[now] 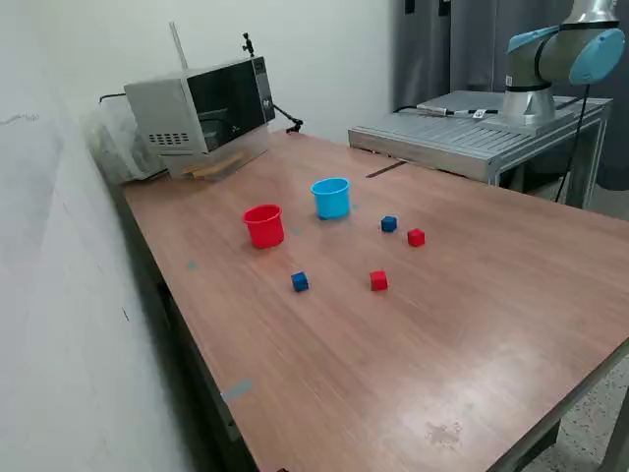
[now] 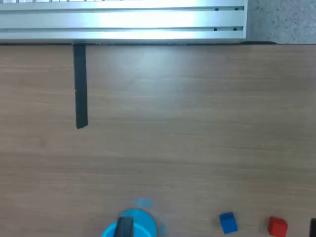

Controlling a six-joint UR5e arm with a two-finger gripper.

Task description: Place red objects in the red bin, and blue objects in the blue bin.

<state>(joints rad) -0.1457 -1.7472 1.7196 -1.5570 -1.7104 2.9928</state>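
Arm (image 1: pixel 565 59) is sitting far right; cubes (image 1: pixel 389 224) are lying nearer, to its left, by the cups (image 1: pixel 331 198); gripper state: open.

on your wooden table (image 1: pixel 413 334) the red cup (image 1: pixel 263 225) stands left of the light-blue cup (image 1: pixel 331 198). right of them sit a blue cube (image 1: pixel 389 224) and red cube (image 1: pixel 416 237); nearer, another blue cube (image 1: pixel 300 282) and red cube (image 1: pixel 378 280).

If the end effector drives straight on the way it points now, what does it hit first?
Probably the table. In the wrist view the end effector faces down at the table, with bare tabletop below its fingertips. Depth is unclear.
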